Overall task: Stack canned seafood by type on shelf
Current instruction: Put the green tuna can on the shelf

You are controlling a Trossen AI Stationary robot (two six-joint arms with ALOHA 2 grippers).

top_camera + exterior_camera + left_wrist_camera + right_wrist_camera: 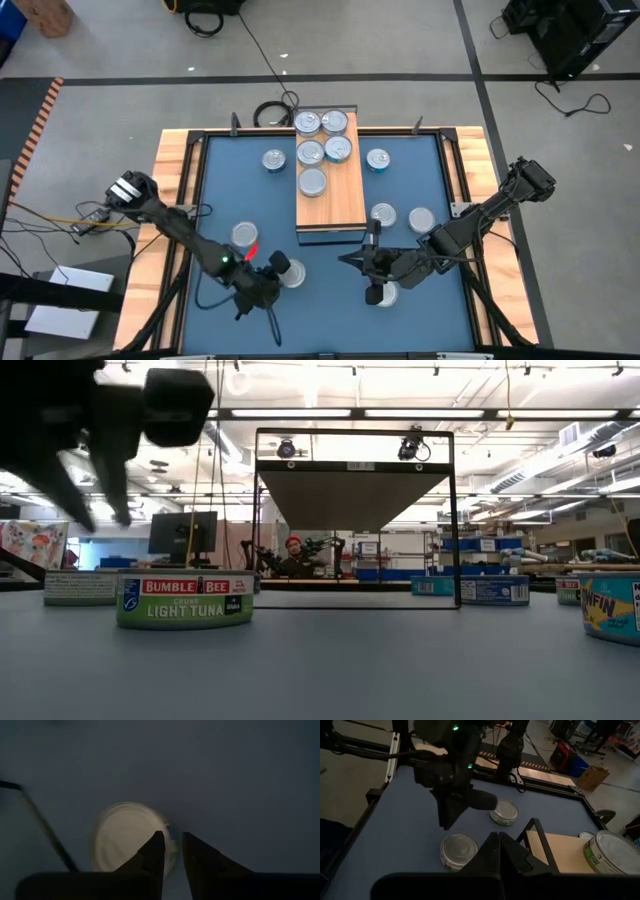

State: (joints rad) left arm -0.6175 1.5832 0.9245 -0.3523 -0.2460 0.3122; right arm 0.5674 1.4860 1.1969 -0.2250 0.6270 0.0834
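The shelf (335, 205) is a wood-topped block at the table's middle far side, with several silver-lidded tins (311, 152) standing on its far half. More tins stand on the blue mat, such as one (245, 234) on the left. My left gripper (173, 842) hangs slightly open just above the edge of a tin (127, 837) that rests on the mat near the front; the right wrist view shows its fingers (447, 817) clear of that tin (460, 851). My right gripper (497, 840) is shut, empty and held high in front of the shelf's near end (555, 851).
Loose tins stand on the mat on both sides of the shelf: (273, 159), (378, 159), (383, 213), (421, 219). Another tin (383, 293) lies below my right arm. In the low view a green-labelled tin (184, 600) stands near left. Wooden rails (172, 190) edge the table.
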